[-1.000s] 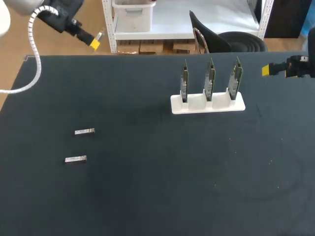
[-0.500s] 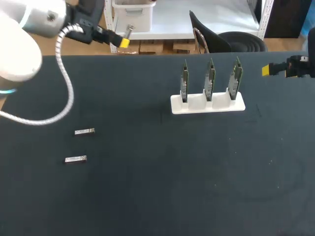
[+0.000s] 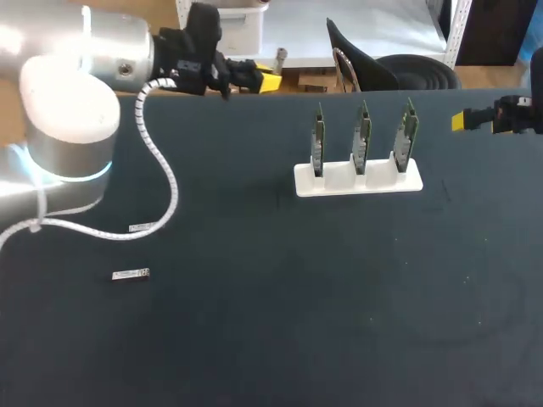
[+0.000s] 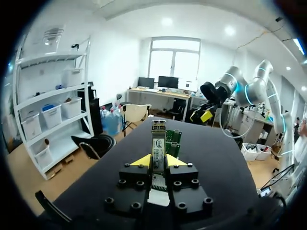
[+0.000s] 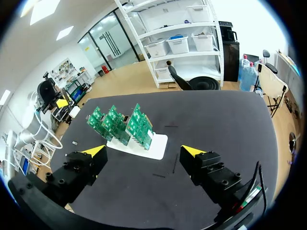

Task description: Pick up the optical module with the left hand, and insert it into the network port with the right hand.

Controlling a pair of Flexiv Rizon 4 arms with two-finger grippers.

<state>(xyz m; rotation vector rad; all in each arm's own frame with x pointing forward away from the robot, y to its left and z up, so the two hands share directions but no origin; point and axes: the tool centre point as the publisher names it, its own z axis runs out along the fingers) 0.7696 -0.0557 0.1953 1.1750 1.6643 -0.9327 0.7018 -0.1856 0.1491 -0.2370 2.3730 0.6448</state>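
The matte black surface carries a white slotted block at about one o'clock. The block holds three upright green circuit boards, and two small silvery loose modules lie flat near nine o'clock. The left claw, at the far edge around eleven o'clock, pinches the optical module, a slim metallic bar with a printed label that juts out past the yellow tips. The right claw hangs near two o'clock with its fingers spread wide apart.
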